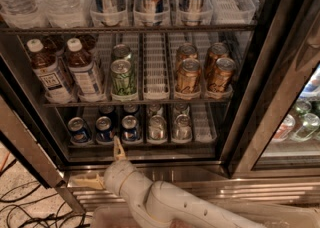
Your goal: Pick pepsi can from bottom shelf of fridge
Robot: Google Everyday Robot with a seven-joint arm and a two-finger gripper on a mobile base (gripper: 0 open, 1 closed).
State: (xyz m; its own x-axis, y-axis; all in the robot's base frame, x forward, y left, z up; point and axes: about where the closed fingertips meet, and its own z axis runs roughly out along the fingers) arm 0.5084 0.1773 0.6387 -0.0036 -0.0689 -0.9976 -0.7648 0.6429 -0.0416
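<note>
The task is only at its start, and no can is taken yet. The gripper (96, 161) is in the lower left of the frame, below the bottom shelf (202, 122) of the fridge (239, 102). It is spread wide and holds nothing; one finger points up, the other left. The raised finger ends at the lower right edge of a pepsi can, the middle of three blue ones. What is left, I judge: reach in, close on the can, draw it out.

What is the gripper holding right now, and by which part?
Nothing. The gripper is open and empty, low in front of the bottom shelf, with its upper finger pointing up toward the pepsi cans.
</note>
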